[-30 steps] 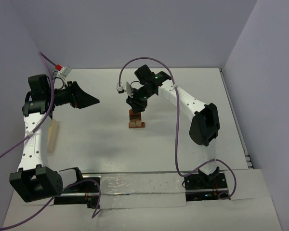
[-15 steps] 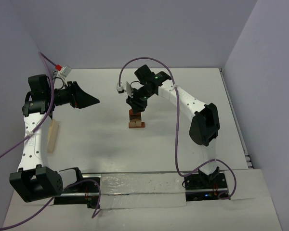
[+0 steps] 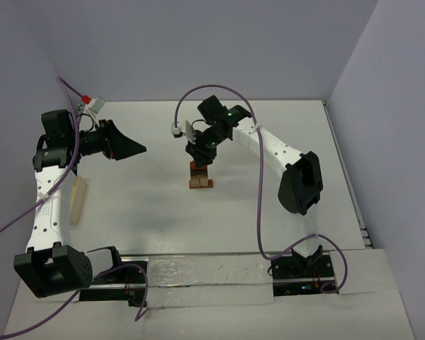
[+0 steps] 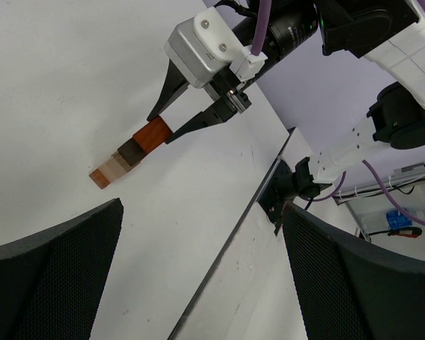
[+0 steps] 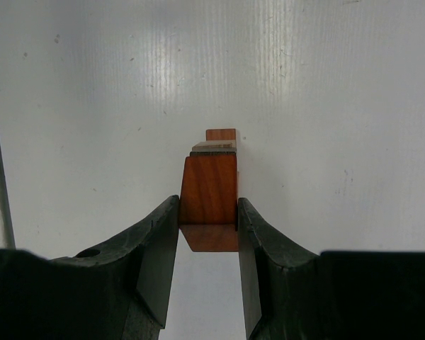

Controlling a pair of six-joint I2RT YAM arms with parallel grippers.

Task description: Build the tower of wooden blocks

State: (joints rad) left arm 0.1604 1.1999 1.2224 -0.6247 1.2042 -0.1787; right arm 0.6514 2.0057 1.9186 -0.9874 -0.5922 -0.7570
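Observation:
The wood block tower (image 3: 198, 178) stands mid-table as a short stack. In the left wrist view it shows an orange-brown base (image 4: 99, 177), a tan block (image 4: 117, 164) and a dark brown block (image 4: 131, 151). A reddish-brown block (image 5: 209, 190) lies on top of the dark one, pinched at its sides by my right gripper (image 5: 208, 212), which is shut on it from above (image 3: 200, 159). Stack edges (image 5: 214, 146) peek out beyond the held block. My left gripper (image 3: 131, 147) hovers far to the left, open and holding nothing, its fingers (image 4: 49, 269) wide apart.
A pale, long wooden tray (image 3: 76, 200) lies near the left wall beside the left arm. A white connector with a purple cable (image 3: 92, 103) sits at the back left corner. Walls close the table at the back and on both sides.

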